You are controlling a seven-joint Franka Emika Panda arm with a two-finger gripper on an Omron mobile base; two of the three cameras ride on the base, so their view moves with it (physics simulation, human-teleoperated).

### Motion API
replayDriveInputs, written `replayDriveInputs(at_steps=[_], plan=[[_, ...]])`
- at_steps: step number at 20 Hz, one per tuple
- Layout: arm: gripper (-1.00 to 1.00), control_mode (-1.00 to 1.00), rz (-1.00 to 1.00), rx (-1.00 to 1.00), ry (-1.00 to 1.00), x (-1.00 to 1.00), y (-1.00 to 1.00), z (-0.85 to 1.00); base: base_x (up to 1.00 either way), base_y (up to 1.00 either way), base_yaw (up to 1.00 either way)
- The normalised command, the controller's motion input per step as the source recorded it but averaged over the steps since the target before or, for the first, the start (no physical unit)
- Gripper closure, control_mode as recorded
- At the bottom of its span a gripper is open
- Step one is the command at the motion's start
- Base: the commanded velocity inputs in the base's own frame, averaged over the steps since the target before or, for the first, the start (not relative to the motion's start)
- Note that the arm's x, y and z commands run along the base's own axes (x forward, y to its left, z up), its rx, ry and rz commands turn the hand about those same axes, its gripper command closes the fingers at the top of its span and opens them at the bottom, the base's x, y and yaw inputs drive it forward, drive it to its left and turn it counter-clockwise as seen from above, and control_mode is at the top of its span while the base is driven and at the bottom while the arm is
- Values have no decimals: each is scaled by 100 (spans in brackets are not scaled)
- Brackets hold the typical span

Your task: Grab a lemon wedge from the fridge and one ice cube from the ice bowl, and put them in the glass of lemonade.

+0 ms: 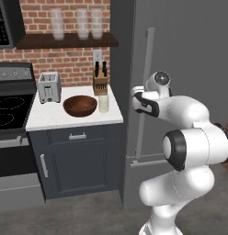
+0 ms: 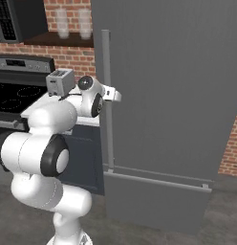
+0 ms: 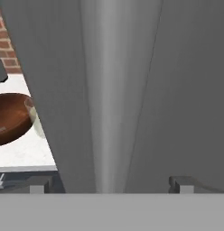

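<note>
Right up against the hand camera stands the long pale handle (image 3: 114,99) of the fridge (image 1: 189,50), running straight up the middle of the view with a dark finger tip showing low on either side of it, well apart. So the gripper (image 1: 134,96) is spread wide with the bar between its fingers, not yet clamped on anything. From the base views the white arm reaches forward at mid-height and its wrist meets the handle (image 2: 106,95) about halfway up; the door looks closed flush, so the lemon wedge must be inside, out of sight. Off to the left, on the white counter (image 1: 74,117), sits the ice bowl (image 1: 80,105) with the glass of lemonade (image 1: 104,103) just beside it on its right, a toaster (image 1: 49,87) further left and a knife block (image 1: 100,80) behind. I cannot make out any ice cube in the bowl from here. To do this step well, I'd say the fingers should push a little further past the bar, close squarely on it, and then pull along the door's arc rather than straight back, or the grip may slide off the smooth handle.
</note>
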Motion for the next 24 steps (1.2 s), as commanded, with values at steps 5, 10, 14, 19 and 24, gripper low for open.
replayDriveInputs(at_steps=[5, 10, 14, 19, 24], plan=[[-100, -100, 0, 0, 0, 42, 0, -1, 0, 0, 0], [-100, -100, 0, -1, 0, 32, 0, -7, 0, 0, 0], [-100, -100, 0, -3, -1, 30, 0, -10, 0, 0, 0], [100, -100, 0, -4, -5, 15, 0, -9, 0, 0, 0], [100, -100, 0, -1, -3, 1, 0, -3, 0, 0, 0]])
